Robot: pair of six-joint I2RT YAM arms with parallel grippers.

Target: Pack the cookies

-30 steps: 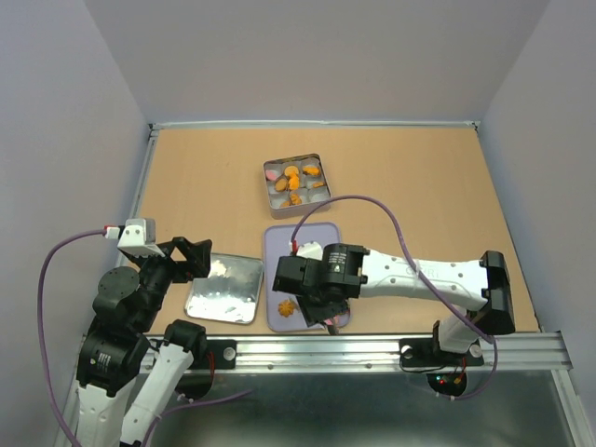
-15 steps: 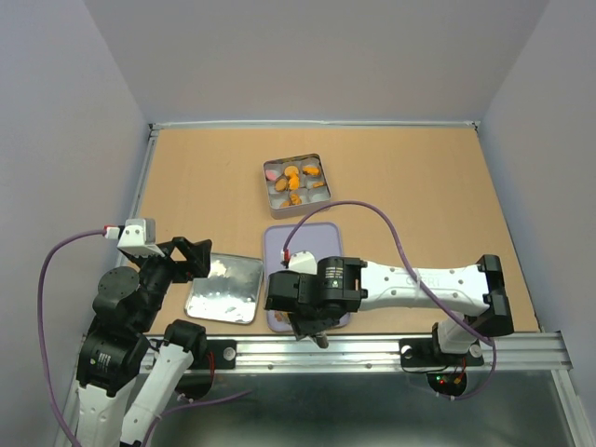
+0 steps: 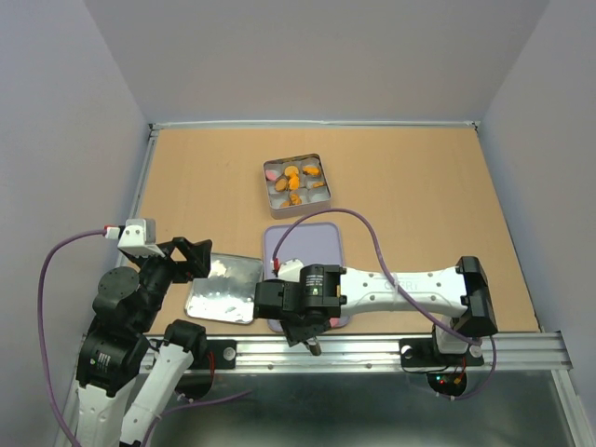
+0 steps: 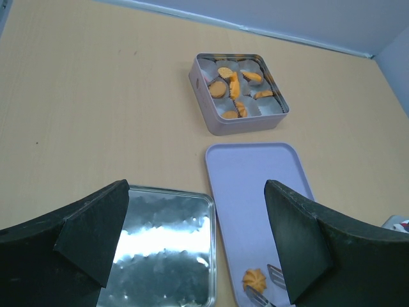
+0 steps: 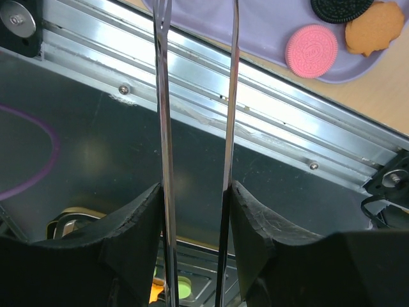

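Observation:
The cookies lie in two places. Several orange ones and a pink one sit in the open square tin (image 3: 296, 184), also in the left wrist view (image 4: 239, 93). On the lilac tray (image 3: 303, 244) an orange flower cookie (image 4: 255, 279) lies at the near end. A pink round (image 5: 311, 50), a black round (image 5: 342, 6) and an orange one (image 5: 374, 27) lie at the tray's near edge. My right gripper (image 3: 312, 337) is shut on metal tongs (image 5: 195, 96), whose tips (image 4: 270, 289) flank the flower cookie. My left gripper (image 4: 195, 224) is open and empty above the lid.
The tin's silver lid (image 3: 223, 289) lies upside down left of the tray, also in the left wrist view (image 4: 160, 256). A metal rail (image 3: 391, 352) runs along the table's near edge. The right arm lies across the tray's near end. Walls enclose the table.
My right arm has swung left and toward the near edge with the tongs, now covering the flower cookie in the top view. The left arm has not moved.

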